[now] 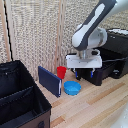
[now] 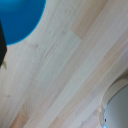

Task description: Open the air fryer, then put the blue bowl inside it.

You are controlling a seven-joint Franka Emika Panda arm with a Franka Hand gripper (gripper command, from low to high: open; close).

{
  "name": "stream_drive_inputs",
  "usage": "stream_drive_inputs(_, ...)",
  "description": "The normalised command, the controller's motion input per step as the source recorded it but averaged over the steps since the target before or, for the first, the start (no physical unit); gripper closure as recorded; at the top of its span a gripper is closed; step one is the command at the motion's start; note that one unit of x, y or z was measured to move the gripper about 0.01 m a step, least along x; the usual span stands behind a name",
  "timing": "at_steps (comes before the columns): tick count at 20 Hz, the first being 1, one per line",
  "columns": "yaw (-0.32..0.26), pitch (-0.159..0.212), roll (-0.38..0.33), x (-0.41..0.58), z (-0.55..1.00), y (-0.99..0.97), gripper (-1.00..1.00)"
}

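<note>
The blue bowl point(image 1: 72, 88) sits upright on the wooden table; in the wrist view a part of the blue bowl point(image 2: 19, 19) shows at the frame's corner. My gripper point(image 1: 85, 75) hangs a little above the table, just beyond the bowl and to the exterior view's right of it, fingers apart and nothing between them. Behind it stands the black air fryer point(image 1: 116, 44), with a low black drawer part point(image 1: 106, 70) sticking out toward the gripper. The gripper block hides the air fryer handle.
A red cup point(image 1: 61, 71) and a leaning dark-blue board point(image 1: 50, 80) stand to the exterior view's left of the bowl. A black fabric crate point(image 1: 17, 97) fills the lower left. A pale round object point(image 2: 118, 106) shows in the wrist view. A cane wall stands behind.
</note>
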Motion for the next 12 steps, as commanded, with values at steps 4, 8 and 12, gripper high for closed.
stream_drive_inputs(4,0.199,-0.102,-0.132,0.141,-0.32,0.00,-1.00)
stream_drive_inputs(8,0.209,-0.084,-0.123,0.146,-0.33,0.00,-1.00)
stream_drive_inputs(12,0.207,-0.049,-0.111,0.076,-0.35,0.00,-1.00)
